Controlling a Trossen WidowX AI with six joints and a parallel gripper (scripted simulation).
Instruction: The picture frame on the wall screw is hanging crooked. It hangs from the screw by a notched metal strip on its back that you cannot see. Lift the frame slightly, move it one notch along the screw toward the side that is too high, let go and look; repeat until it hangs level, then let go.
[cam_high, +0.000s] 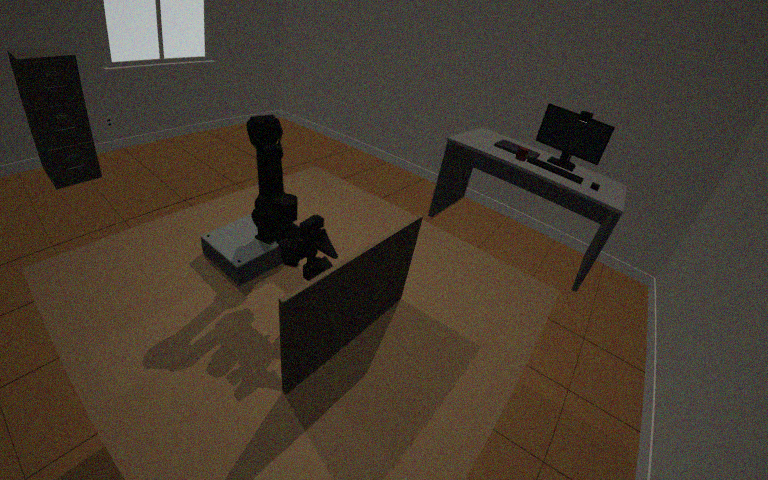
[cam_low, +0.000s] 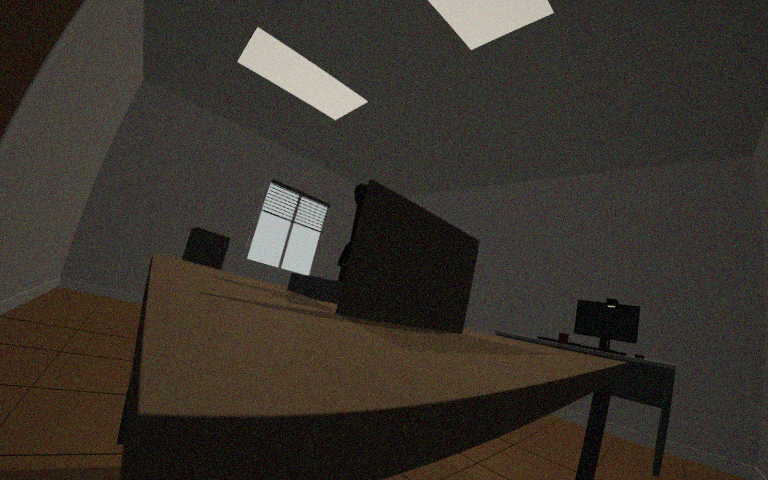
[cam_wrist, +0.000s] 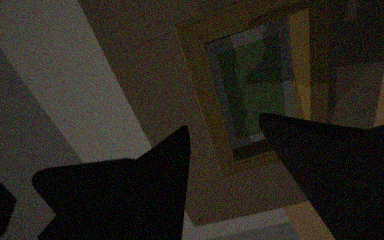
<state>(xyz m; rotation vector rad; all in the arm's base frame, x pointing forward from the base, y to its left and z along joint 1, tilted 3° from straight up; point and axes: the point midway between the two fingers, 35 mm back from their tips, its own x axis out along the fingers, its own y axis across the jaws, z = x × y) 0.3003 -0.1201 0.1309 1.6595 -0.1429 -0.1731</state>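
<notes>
Picture frame (cam_wrist: 199, 85), yellow-brown border around a green and grey picture, on the brown face of the upright panel (cam_high: 345, 305) (cam_low: 413, 260) (cam_wrist: 157, 95), its edges visibly out of parallel with the panel's, i.e. crooked. In the wrist view its lower corner shows between the fingertips of the gripper (cam_high: 329, 260) (cam_wrist: 225, 123), jaws parted and gripping nothing, one finger overlapping the picture; contact cannot be told. Arm (cam_high: 270, 169) (cam_low: 359, 195): upper links raised above the base (cam_high: 226, 240), wrist reaching toward the panel

Wood-look picture frame (cam_wrist: 202, 95), matt.
</notes>
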